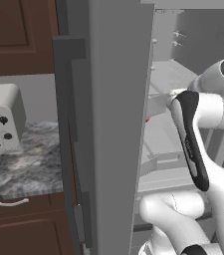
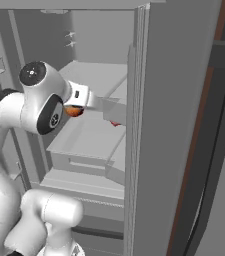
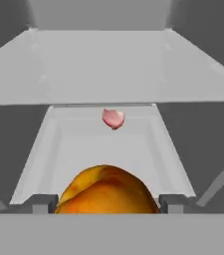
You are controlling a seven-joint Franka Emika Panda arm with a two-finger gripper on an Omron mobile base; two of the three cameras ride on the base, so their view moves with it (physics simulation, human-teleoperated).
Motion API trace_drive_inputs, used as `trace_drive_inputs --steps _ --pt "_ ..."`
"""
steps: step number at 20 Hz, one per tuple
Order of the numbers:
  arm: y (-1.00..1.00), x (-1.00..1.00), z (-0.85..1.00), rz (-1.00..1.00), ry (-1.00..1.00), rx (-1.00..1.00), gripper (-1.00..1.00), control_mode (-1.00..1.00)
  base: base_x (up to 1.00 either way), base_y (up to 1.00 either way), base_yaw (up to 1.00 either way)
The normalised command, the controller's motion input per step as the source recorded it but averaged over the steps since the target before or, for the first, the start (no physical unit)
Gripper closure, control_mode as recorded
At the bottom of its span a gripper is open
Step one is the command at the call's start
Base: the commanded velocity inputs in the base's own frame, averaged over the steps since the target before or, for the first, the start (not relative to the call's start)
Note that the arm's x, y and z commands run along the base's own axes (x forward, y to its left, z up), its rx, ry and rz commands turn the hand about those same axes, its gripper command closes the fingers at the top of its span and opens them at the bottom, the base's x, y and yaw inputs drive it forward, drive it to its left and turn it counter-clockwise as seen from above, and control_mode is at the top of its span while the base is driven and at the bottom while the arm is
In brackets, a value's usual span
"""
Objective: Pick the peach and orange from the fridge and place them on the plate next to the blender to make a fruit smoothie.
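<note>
The fridge (image 1: 118, 124) stands open, and my arm reaches in over its pale grey shelves (image 2: 91, 135). The peach (image 3: 106, 191), yellow-orange with a reddish blush, sits between my fingertips (image 3: 45, 204) in the hand view, touching both. My gripper (image 3: 108, 205) is shut on the peach. From the right base view, the peach (image 2: 74, 111) shows as an orange-red ball just under the white hand, above a shelf. The orange, the plate and the blender are out of view.
A small pink-red piece (image 3: 113, 118) lies further back on the shelf ahead of the hand. The wide grey fridge door (image 2: 169, 125) stands close on the right. A toaster oven (image 1: 1, 119) sits on the marble counter (image 1: 24, 164) to the left.
</note>
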Motion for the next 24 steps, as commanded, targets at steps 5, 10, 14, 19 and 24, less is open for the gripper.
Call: trace_drive_inputs --steps 5,10,14,19,24 --pt "0.26 -0.94 -1.0 0.0 0.33 -0.22 1.0 -1.0 0.0 0.0 0.0" --pt "0.1 -0.08 -0.24 -0.01 -0.01 -0.02 1.0 -1.0 0.0 0.0 0.0" --pt "0.0 0.0 0.0 0.0 0.0 0.0 1.0 1.0 -0.54 0.0 0.0" --pt "0.0 0.0 0.0 0.0 0.0 0.0 1.0 1.0 -0.99 -0.03 -0.09" --pt "0.0 0.0 0.0 0.0 0.0 0.0 1.0 1.0 -0.93 -0.01 -0.47"
